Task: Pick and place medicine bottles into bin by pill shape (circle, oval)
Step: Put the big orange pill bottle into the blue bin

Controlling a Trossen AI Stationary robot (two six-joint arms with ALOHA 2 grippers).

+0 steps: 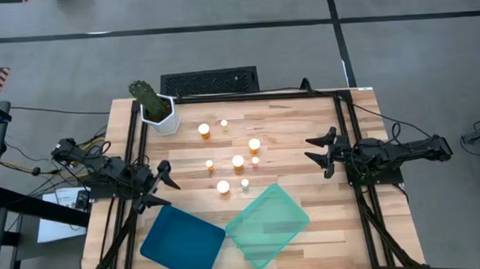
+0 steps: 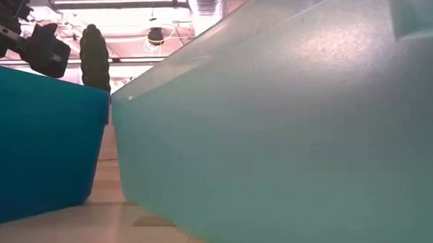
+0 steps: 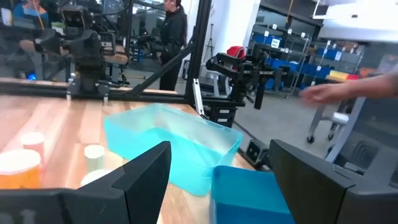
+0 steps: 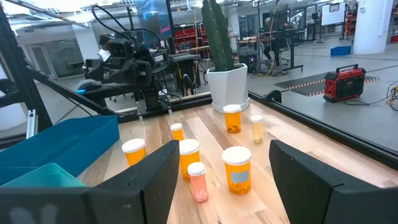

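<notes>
Sorting has yet to start: eight medicine bottles stand upright mid-table, well clear of the dark blue bin and teal bin at the near edge. Both claws are released, the left gripper on one side of the cluster, the right gripper on the other. Picking an outer bottle first probably avoids toppling neighbours.

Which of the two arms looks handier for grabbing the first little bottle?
Probably the right. The right gripper is open, pointing at the medicine bottles, and nothing lies between them. The left gripper, also open, sits by the blue bin, aimed past the cluster.
</notes>
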